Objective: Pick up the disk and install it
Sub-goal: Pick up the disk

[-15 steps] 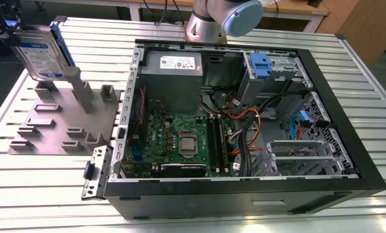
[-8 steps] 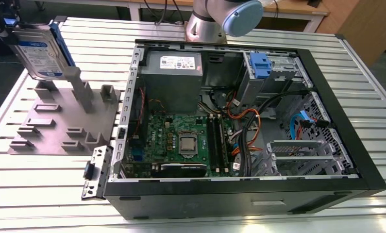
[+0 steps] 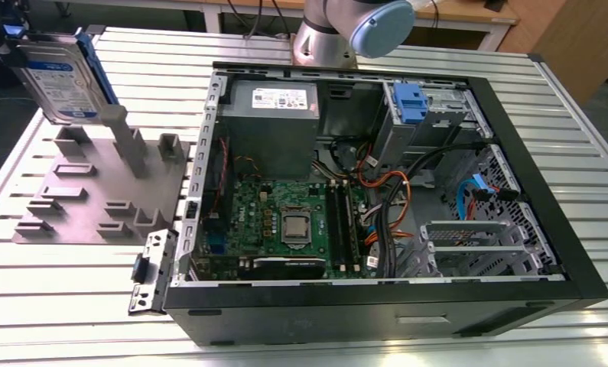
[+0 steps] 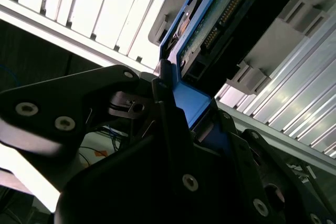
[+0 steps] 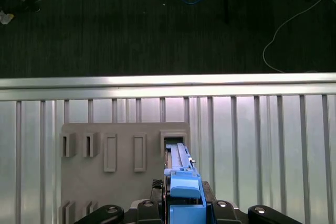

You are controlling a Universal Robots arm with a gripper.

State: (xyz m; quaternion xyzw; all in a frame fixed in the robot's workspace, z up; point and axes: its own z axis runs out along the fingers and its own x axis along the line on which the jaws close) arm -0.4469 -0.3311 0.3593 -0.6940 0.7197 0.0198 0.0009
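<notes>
Here the fingers (image 4: 169, 114) are clamped on the disk (image 3: 64, 76). It hangs upright, long axis vertical, right over the grey slotted stand (image 3: 89, 191) on the counter (image 3: 69, 290). The open computer case (image 3: 385, 306) lies toward the exterior view's right.

disk (image 3: 64, 80) in pincer (image 5: 184, 205) over fixture posts (image 3: 130, 149) | case (image 3: 385, 313) open on top | cables (image 3: 385, 187) crowd drive cage (image 3: 441, 115)
</notes>
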